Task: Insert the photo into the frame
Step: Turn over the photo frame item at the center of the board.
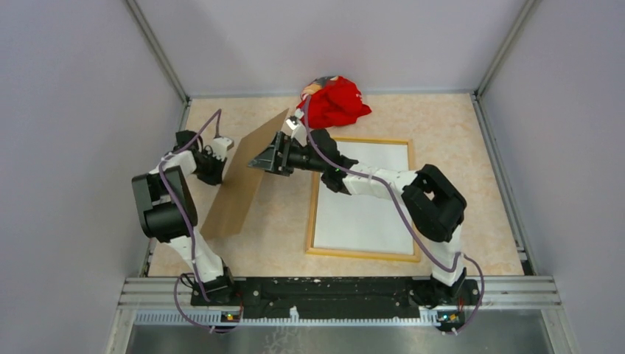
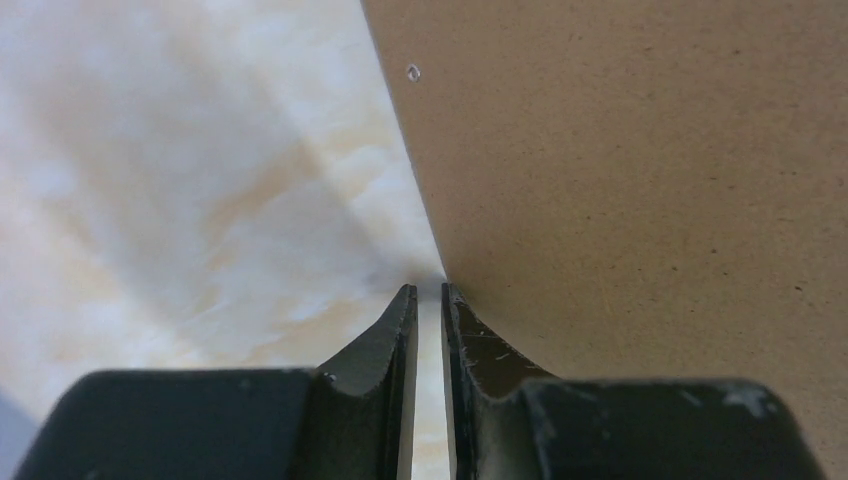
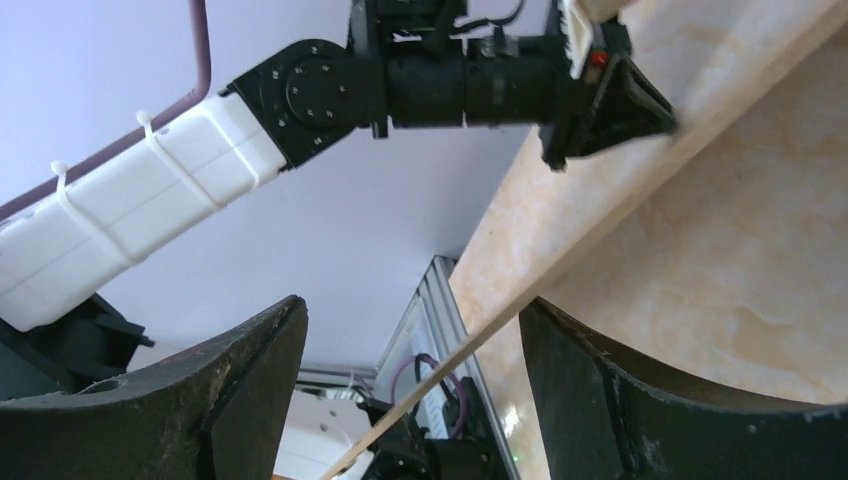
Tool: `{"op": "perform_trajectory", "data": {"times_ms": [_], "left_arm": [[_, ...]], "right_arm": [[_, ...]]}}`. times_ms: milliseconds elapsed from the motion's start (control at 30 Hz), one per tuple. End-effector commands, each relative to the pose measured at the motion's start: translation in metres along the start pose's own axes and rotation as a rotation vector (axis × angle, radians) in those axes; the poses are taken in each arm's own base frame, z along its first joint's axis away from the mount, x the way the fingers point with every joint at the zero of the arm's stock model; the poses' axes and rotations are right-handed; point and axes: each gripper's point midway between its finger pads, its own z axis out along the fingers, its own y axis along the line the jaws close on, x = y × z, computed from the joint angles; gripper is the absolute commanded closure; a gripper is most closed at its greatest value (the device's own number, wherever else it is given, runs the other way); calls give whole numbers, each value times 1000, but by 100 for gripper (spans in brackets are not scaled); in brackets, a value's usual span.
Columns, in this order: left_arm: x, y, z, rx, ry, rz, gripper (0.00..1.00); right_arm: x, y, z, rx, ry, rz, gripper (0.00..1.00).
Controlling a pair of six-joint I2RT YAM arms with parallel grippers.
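- Lying flat on the bench (image 1: pixel 472 184) at the near right, the frame (image 1: pixel 361 254) has a white sheet filling its opening. I judge this to be the photo (image 1: pixel 361 217), plain back up, so it looks already seated.
- A little farther on the left, the brown backing panel (image 1: pixel 243 177) stands tilted on edge, apart from the frame. Whether its lower corner touches the bench cannot be told.
- The left pincer (image 2: pixel 428 290) has its jaws almost together, and the panel's edge runs down to their tips. It appears to only press against the board from outside.
- The right pincer (image 3: pixel 412 315) reaches across above the frame. Its jaws stand wide apart, straddling the panel's thin edge with air on both sides, so it grips nothing.
- The step in hand looks like taking a hold on the panel. To do it well:
  - slide the right pincer on until the edge sits deep between the fingers;
  - square the pads to the board's face;
  - close fully before the left one moves away.
- With no left grip on it, the board may pivot or slip, so go slowly.
- When the board is carried over, set one edge into the frame first, so the photo is not dragged.
- Farthest back, a red cloth (image 1: pixel 335 103) lies by the rear edge, apart from the work.
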Motion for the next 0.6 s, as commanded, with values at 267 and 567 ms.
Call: {"op": "perform_trajectory", "data": {"times_ms": [267, 567], "left_arm": [[49, -112, -1, 376, 160, -128, 80], [2, -87, -21, 275, 34, -130, 37]], "right_arm": [[-10, 11, 1, 45, -51, -19, 35], [-8, -7, -34, 273, 6, -72, 96]]}}
